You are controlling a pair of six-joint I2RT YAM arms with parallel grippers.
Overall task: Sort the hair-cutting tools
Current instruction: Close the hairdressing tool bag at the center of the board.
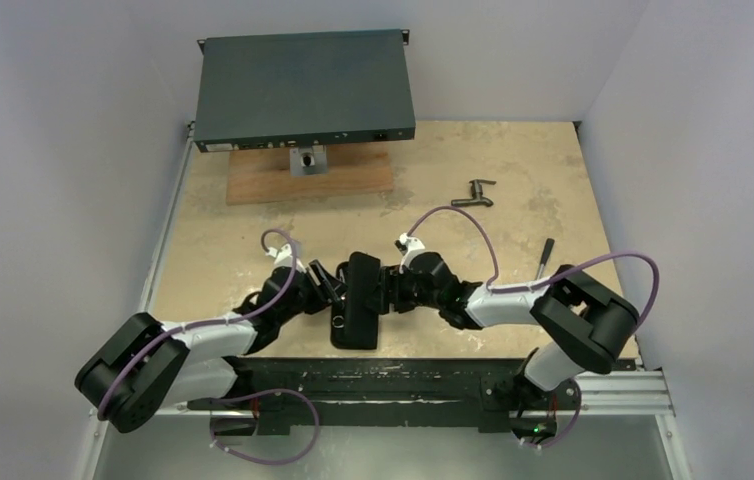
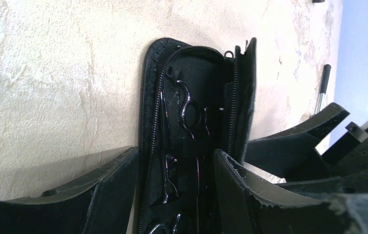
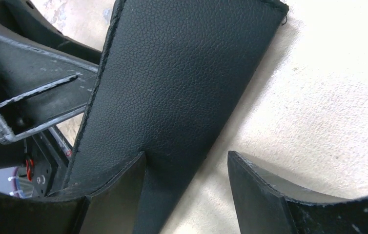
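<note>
— What have your hands got?

— My left hand (image 2: 176, 153) stands part open, astride the lower half of the black zip case (image 2: 197, 68). I cannot tell whether its fingers press on the case. My right hand (image 3: 187, 155) is part open. The case's raised flap (image 3: 182, 73) dips into the gap beside one finger, unpinched.

— And the tools?

— Tucked inside under elastic loops, mid-frame in the left wrist view: scissors (image 2: 191, 113), and below them a thin clip-like piece (image 2: 170, 178).

— How will they handle?

— I judge them light, stiff and slick, with sharp points. I'd take the scissors by the finger rings and slide them out lengthwise. The case looks soft and likely to flop.

— What does each view add?

— Only the left wrist shows the inside. The right wrist sees just the grained cover. The top view places the case at the lower middle of the desk (image 1: 223, 240), between both arms.
</note>
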